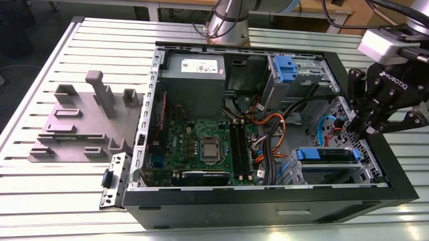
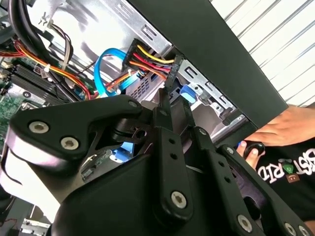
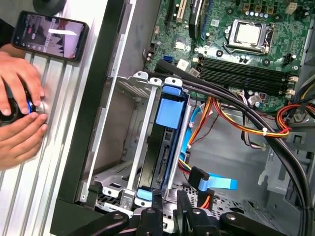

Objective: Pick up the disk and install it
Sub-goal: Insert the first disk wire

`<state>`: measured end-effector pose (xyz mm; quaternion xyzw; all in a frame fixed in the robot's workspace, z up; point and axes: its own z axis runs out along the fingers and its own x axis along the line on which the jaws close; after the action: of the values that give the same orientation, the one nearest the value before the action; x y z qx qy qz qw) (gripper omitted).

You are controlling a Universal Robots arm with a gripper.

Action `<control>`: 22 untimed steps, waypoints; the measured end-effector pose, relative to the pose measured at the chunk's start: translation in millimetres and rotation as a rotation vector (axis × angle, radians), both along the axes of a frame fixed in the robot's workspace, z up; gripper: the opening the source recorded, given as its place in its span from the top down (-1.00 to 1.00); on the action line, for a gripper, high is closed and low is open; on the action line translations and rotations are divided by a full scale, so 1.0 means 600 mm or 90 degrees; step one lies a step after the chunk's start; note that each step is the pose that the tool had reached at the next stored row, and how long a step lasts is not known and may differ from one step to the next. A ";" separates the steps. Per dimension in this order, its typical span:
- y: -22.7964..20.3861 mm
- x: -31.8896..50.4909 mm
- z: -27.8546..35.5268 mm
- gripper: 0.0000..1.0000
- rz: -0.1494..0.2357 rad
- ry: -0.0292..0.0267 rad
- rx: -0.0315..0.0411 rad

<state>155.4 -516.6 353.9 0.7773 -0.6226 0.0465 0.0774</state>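
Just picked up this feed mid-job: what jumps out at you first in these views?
The open black computer case lies on the slotted metal table with its motherboard exposed. At the exterior view's right, the disk in its bright blue carrier sits in a metal bay, with the gripper hanging close above that corner. In the first wrist view, a person's hands rest on the table beside a phone.

White lettering is showing on the gripper (image 1: 365, 131) and a person's black shirt (image 2: 295, 169), small print on the label (image 1: 198, 64) of the power supply (image 1: 194, 88).
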 end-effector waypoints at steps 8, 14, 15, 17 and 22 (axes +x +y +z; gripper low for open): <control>0.0081 0.010 -0.001 0.47 0.000 0.0177 -0.0061; 0.0108 0.017 -0.001 0.47 0.000 0.0208 -0.0061; 0.0109 0.017 -0.001 0.47 0.000 0.0207 -0.0062; 0.0109 0.012 -0.001 0.47 0.000 0.0195 -0.0074; 0.0147 0.008 -0.001 0.47 0.001 0.0189 -0.0141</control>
<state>160.5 -507.8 353.0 0.7773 -0.6204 0.0418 0.0952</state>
